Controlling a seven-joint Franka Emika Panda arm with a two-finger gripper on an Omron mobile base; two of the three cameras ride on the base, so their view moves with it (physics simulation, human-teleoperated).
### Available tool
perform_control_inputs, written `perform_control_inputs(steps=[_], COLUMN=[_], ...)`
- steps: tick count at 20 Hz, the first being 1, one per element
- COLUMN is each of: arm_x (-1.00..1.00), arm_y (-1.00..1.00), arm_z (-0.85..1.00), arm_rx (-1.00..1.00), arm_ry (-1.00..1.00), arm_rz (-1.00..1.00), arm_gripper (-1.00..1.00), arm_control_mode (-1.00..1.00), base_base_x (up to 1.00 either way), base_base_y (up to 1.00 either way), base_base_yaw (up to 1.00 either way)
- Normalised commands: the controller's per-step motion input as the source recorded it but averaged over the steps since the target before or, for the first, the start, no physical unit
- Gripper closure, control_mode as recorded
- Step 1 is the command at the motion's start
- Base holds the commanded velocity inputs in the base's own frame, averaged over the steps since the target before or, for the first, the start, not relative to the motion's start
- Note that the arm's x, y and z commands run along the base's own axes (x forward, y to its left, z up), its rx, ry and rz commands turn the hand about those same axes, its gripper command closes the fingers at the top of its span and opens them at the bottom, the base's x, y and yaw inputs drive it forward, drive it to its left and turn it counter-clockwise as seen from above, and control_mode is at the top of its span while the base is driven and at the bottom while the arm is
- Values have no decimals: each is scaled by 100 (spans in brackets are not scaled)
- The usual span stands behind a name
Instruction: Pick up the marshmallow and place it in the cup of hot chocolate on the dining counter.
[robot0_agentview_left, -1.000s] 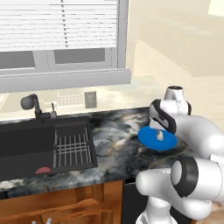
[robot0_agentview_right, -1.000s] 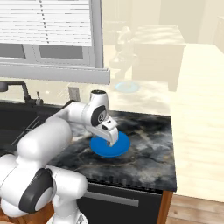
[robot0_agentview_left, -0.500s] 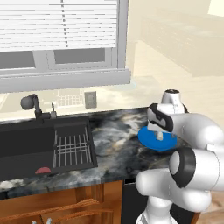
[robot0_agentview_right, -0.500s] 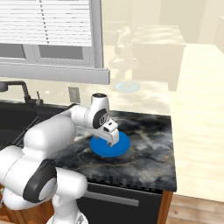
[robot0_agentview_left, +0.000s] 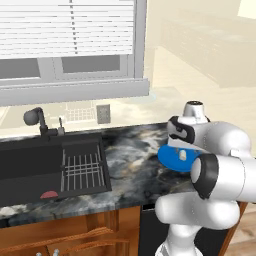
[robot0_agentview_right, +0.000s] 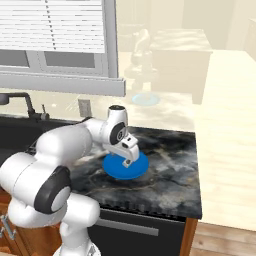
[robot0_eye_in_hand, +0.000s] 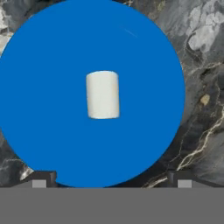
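Observation:
The marshmallow (robot0_eye_in_hand: 103, 95), a stubby white cylinder, lies on its side near the middle of a blue round plate (robot0_eye_in_hand: 43, 48). That plate (robot0_agentview_right: 118, 171) (robot0_agentview_left: 168, 159) rests on the marbled counter beside the sink. My gripper (robot0_eye_in_hand: 111, 179) (robot0_agentview_right: 129, 159) (robot0_agentview_left: 181, 151) hangs close above the plate, pointing down, open, with the marshmallow ahead of its two dark fingertips (robot0_eye_in_hand: 39, 180) and nothing between them. The cup of hot chocolate and the dining counter are out of view.
A black sink (robot0_agentview_left: 35, 167) with a wire rack (robot0_agentview_left: 82, 170) and a dark faucet (robot0_agentview_left: 36, 119) lies left of the plate. The marbled counter (robot0_agentview_right: 170, 160) ends at its right edge a short way past the plate. A window with blinds (robot0_agentview_left: 65, 30) backs the counter.
The hand has sunk slightly toward the blue plate and the arm's elbow has swung forward. The jaws have stayed open; the marshmallow has not moved.

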Motion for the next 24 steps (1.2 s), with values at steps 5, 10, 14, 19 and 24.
perform_control_inputs(steps=[5, 10, 14, 19, 24], arm_x=[2, 3, 2, 14, 19], arm_y=[-22, -10, 0, 1, 0], arm_z=[-8, -11, -13, -10, -13], arm_rx=[0, 0, 0, 0, 0], arm_ry=[0, 0, 0, 0, 0], arm_rz=[4, 3, 0, 0, 0], arm_gripper=[-100, -100, -100, -100, -100], arm_control_mode=[-100, -100, -100, -100, -100], base_base_x=[0, 0, 0, 0, 0], base_base_y=[0, 0, 0, 0, 0], base_base_yaw=[0, 0, 0, 0, 0])
